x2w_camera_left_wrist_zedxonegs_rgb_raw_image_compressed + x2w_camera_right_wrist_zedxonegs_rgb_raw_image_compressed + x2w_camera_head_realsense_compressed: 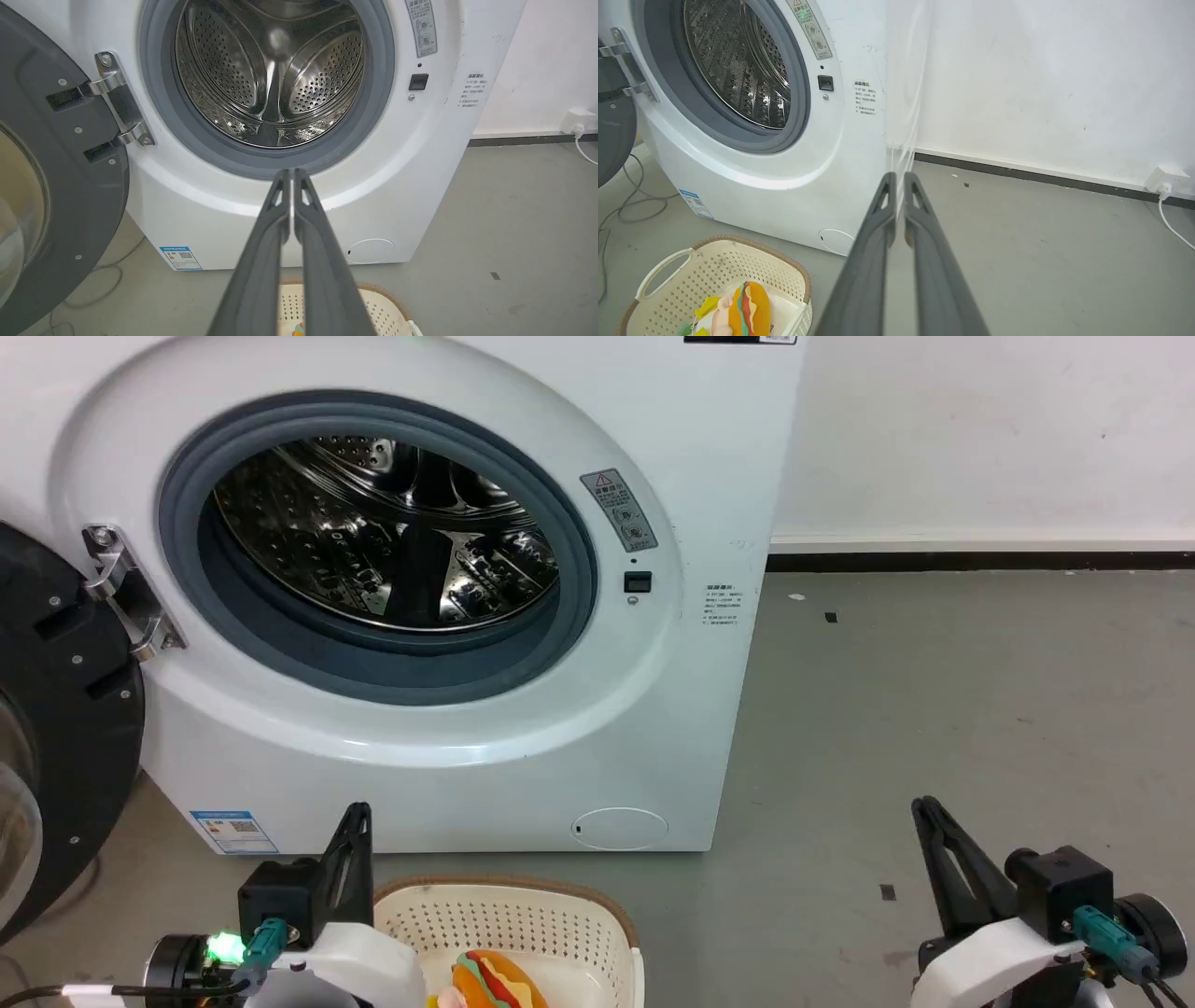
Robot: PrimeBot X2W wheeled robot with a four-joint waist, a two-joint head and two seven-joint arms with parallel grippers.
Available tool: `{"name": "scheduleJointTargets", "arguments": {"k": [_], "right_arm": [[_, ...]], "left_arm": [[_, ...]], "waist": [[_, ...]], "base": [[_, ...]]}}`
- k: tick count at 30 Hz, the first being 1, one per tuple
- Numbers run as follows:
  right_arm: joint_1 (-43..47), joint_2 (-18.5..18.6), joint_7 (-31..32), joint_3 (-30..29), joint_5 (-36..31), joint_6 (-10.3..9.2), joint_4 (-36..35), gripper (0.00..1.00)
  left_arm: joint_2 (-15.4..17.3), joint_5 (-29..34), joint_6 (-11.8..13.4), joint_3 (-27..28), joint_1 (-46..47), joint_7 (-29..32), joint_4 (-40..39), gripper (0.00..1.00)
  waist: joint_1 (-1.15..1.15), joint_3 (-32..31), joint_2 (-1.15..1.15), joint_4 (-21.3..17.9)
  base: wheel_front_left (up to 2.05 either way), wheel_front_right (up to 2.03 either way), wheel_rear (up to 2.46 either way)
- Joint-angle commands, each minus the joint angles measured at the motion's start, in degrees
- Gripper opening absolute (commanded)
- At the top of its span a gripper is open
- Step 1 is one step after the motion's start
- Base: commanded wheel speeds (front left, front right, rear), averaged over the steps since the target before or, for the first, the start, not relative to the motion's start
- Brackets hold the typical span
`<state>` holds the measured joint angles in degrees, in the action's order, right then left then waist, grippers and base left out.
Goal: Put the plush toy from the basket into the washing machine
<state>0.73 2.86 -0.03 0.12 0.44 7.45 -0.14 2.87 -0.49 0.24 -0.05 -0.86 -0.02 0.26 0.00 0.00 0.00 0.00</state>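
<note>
The hamburger plush toy [495, 980] [747, 305] lies in the cream basket [523, 915] [714, 261] on the floor before the white washing machine [467, 747] [196, 210] [752, 186]. Its black door [56, 728] [51, 186] hangs wide to the left, baring the steel drum [392, 532] [275, 70]. My left gripper [359, 812] [292, 173] is shut and holds nothing, raised above the basket's left part and pointing at the drum mouth. My right gripper [922, 805] [899, 177] is shut on nothing, over bare floor right of the washer.
A grey floor [934, 709] stretches right of the machine to a white wall with a dark skirting. A white socket with a cable [1169, 186] sits at the wall on the right. Loose cables [626, 205] lie on the floor under the door.
</note>
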Motion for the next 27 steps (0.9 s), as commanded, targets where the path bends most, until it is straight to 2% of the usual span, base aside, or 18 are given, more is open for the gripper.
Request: {"name": "scheduleJointTargets", "arguments": {"k": [1, 27], "right_arm": [[0.0, 0.0, 0.0, 0.0, 0.0, 0.00, 0.0, 1.00], [-0.4, 0.0, -2.6, -0.5, 1.5, 0.01, -0.5, 1.00]], "left_arm": [[0.0, -0.1, 0.0, 0.0, 0.0, 0.0, 0.0, 1.00], [0.0, -1.8, 0.7, -1.9, 0.5, -2.6, 3.1, 1.00]], "waist": [[0.00, 0.0, 0.00, 0.0], [0.00, 1.9, 0.00, -0.8]], "base": [[0.00, 0.00, 0.00], [0.00, 0.00, 0.00]]}}
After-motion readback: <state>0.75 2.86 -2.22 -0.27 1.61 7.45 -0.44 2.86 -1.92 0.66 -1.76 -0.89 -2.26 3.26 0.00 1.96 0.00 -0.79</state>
